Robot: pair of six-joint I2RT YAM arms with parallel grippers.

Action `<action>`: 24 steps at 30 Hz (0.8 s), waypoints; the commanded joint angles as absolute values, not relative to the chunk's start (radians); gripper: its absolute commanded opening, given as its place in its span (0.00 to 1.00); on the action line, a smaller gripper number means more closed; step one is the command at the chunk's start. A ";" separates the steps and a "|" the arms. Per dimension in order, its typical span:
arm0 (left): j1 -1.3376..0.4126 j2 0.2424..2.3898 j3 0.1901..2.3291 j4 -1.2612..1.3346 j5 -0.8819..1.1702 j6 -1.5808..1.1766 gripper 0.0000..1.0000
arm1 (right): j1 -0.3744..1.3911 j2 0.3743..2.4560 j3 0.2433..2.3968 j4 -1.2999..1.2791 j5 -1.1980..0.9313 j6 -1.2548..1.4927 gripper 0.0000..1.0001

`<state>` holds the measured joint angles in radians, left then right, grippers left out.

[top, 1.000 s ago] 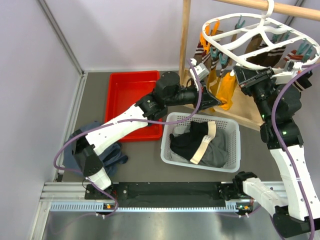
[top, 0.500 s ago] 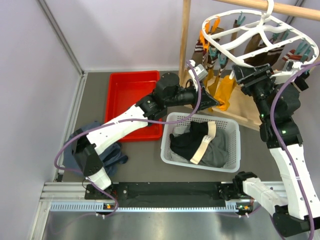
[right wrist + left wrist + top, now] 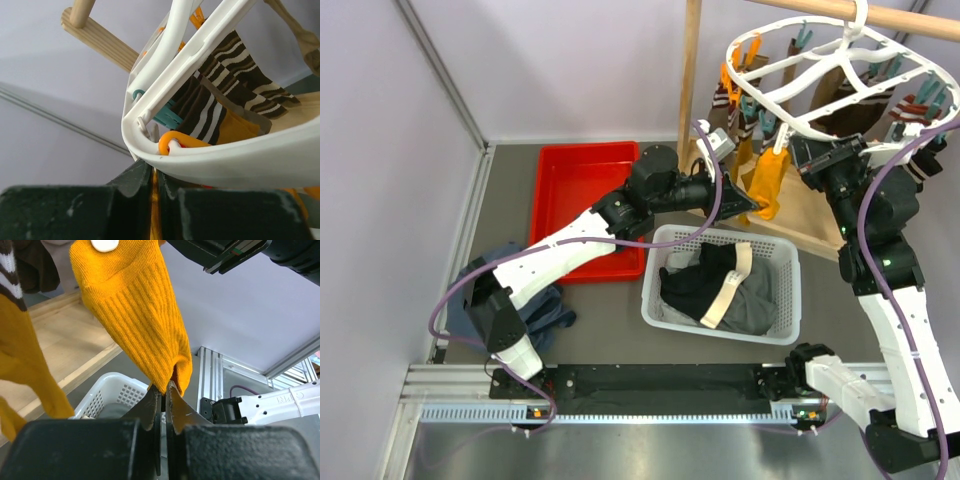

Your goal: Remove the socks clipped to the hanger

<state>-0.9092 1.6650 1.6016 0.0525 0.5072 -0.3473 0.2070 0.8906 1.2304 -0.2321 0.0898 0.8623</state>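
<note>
Both end effectors down a touch versus a second ago. Holding mustard sock (image 3: 130,315) toe in shut left end effector (image 3: 164,389), sock body above it. At white clip (image 3: 167,140) with closed right end effector (image 3: 154,175), rim just above.

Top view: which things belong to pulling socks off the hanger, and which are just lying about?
Job: hanger, mustard sock, striped socks, white clip, left gripper, right gripper.
Lying about: red tray, white basket, its clothes, blue-grey garment, wooden rack.
</note>
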 commanded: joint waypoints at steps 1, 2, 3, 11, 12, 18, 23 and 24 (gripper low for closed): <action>-0.907 1.629 1.601 0.120 0.509 -0.359 0.00 | 0.196 0.880 1.278 -0.224 0.095 0.821 0.21; -0.907 1.631 1.603 0.118 0.508 -0.359 0.00 | 0.196 0.885 1.288 -0.245 0.089 0.802 0.38; -0.907 1.632 1.608 0.118 0.508 -0.357 0.00 | 0.198 0.894 1.323 -0.271 0.083 0.790 0.43; -0.908 1.637 1.614 0.132 0.509 -0.373 0.00 | 0.198 0.953 1.440 -0.426 0.046 0.715 0.56; -0.908 1.635 1.614 0.133 0.511 -0.373 0.00 | 0.198 0.965 1.446 -0.433 0.048 0.710 0.55; -0.908 1.635 1.611 0.132 0.508 -0.370 0.00 | 0.198 0.991 1.454 -0.453 0.069 0.701 0.53; -0.908 1.635 1.611 0.127 0.506 -0.367 0.00 | 0.196 0.991 1.439 -0.420 0.086 0.703 0.45; -0.908 1.634 1.611 0.129 0.506 -0.367 0.00 | 0.199 0.989 1.436 -0.404 0.087 0.703 0.42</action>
